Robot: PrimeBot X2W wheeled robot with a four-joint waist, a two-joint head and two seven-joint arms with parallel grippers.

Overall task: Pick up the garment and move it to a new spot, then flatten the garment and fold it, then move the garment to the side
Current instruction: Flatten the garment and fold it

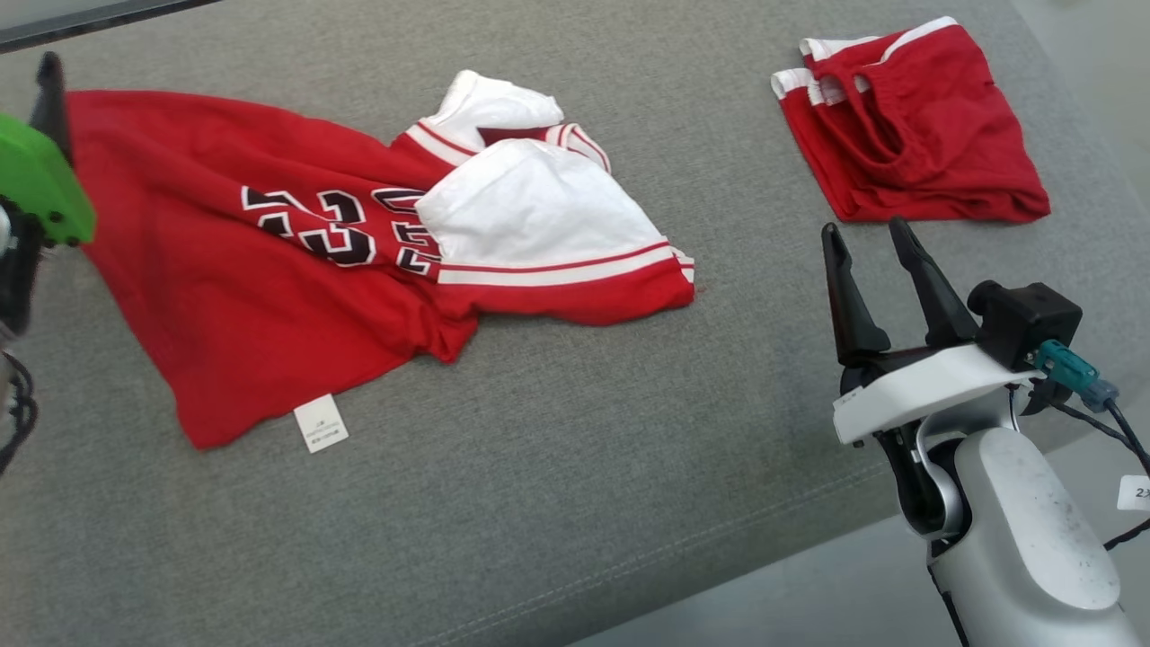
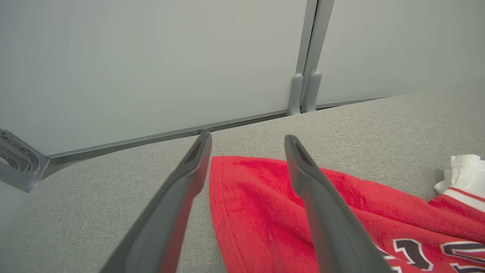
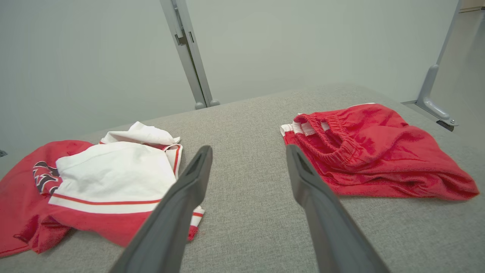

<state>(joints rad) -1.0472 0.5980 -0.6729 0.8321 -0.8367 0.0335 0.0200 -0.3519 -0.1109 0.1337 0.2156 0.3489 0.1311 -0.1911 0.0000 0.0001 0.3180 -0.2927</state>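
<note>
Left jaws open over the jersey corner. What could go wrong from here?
1. The jersey lies bunched, its white part flipped over the numbers; pulling one corner may drag the fold along rather than open it.
2. The left gripper straddles the jersey's corner edge, so a grasp there could catch little cloth and slip.
3. The right gripper sits close to the folded red shorts; a sweep may disturb them.

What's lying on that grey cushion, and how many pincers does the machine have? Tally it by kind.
Red-and-white jersey: 1
Folded red shorts: 1
Pincers: 2 (left pincer, right pincer)
Total: 4
</note>
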